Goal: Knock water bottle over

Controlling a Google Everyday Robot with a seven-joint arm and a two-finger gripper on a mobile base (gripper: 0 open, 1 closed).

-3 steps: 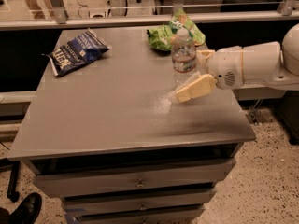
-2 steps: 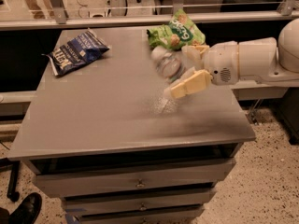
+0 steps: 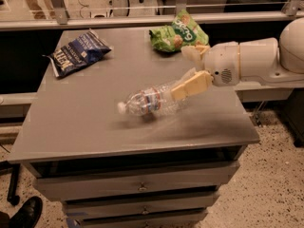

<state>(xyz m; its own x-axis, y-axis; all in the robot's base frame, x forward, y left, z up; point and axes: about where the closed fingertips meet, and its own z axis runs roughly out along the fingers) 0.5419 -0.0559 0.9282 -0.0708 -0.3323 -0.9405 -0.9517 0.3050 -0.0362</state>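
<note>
The water bottle (image 3: pixel 151 101) is clear ribbed plastic with a red-and-white label. It lies on its side near the middle of the grey table (image 3: pixel 85 127), white cap pointing left. My gripper (image 3: pixel 192 70) reaches in from the right on a white arm, just above the table. Its fingers are spread apart. The near cream finger (image 3: pixel 191 85) rests over the bottle's base end. The far finger (image 3: pixel 194 53) is apart from the bottle, close to the green bag. Nothing is held between them.
A blue snack bag (image 3: pixel 76 52) lies at the back left of the table. A green snack bag (image 3: pixel 178 32) lies at the back right, just behind my gripper. Drawers (image 3: pixel 137 186) sit under the tabletop. A dark shoe (image 3: pixel 26 213) shows at the bottom left.
The bottle stood upright at the back right by the gripper, then tipped, and now lies on its side nearer the table's middle. The gripper has shifted a little left.
</note>
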